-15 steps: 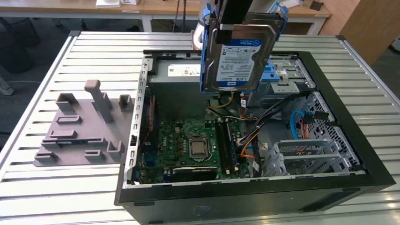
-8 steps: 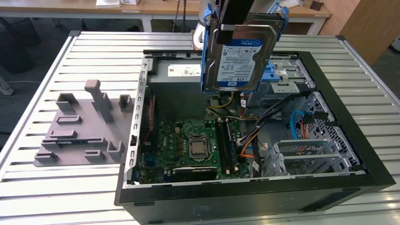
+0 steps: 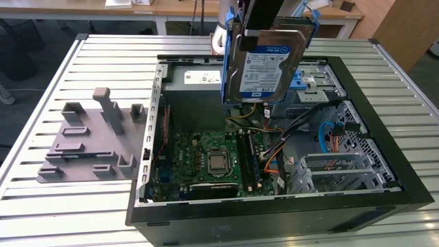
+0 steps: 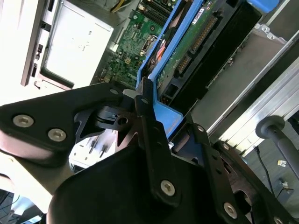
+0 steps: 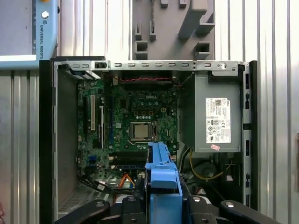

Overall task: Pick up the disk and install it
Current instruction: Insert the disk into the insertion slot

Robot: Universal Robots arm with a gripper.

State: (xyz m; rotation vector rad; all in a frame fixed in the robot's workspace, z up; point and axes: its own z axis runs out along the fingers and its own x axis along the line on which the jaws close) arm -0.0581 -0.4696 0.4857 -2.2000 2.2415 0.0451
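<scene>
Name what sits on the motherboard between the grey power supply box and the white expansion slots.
The silver processor socket, in the first wrist view, between box and slots.

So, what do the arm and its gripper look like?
The gripper is matte black: flat jointed links held with silver screws. The arm is grey.

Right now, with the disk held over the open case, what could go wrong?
1. The gripper seems to hold the disk by its blue bracket alone; it may slip or swing.
2. A drop would likely hit the motherboard.
3. Loose orange cables below could snag it.
</scene>
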